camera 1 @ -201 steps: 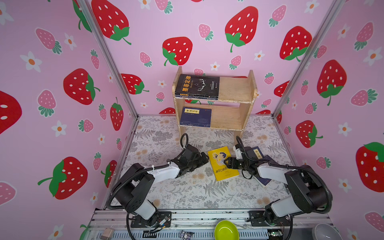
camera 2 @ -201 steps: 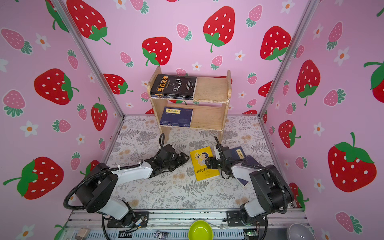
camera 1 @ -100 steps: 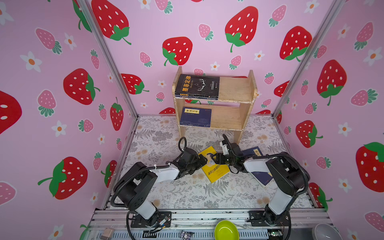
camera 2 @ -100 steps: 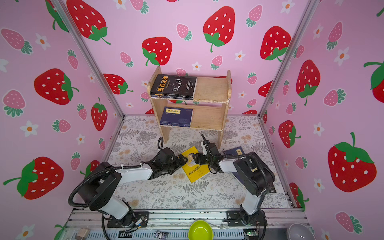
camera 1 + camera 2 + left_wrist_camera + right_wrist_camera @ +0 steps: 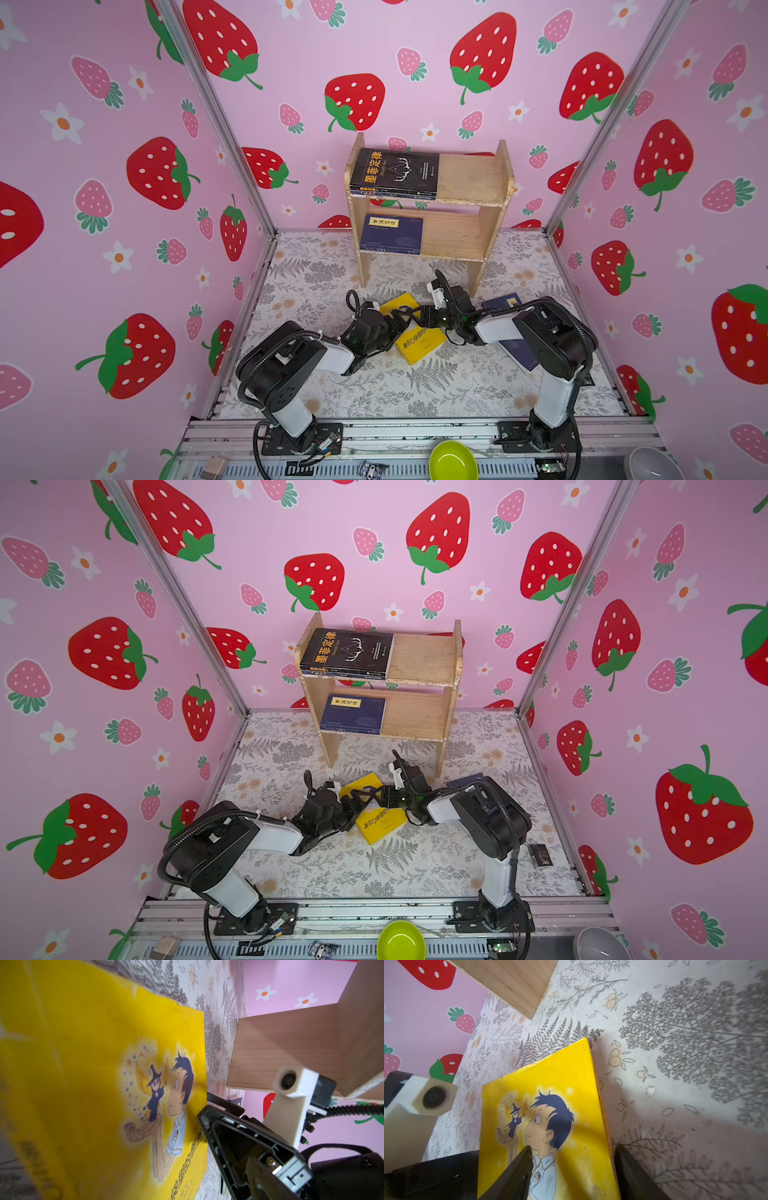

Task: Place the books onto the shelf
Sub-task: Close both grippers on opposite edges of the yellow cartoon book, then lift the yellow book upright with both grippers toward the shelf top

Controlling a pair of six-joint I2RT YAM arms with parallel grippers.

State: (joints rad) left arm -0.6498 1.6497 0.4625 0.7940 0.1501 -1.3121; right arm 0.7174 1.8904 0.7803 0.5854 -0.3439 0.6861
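The bright yellow cartoon book lies on the floor mat in front of the shelf. My two grippers meet over its middle. The left gripper is open at the book's left edge, and the cover fills its wrist view. The right gripper is open; one finger lies over the cover and the other just past the book's long edge. A black antler book lies on the top tier and a navy book on the lower tier. More dark books lie under the right arm.
Both tiers have bare wood on their right halves. A shelf leg stands close behind the grippers. A green bowl and a grey bowl sit beyond the front rail. A small dark object lies near the right wall.
The right gripper has swung left across the mat, sliding and turning the yellow book toward the left gripper. Its jaws have narrowed somewhat. The left gripper has barely moved.
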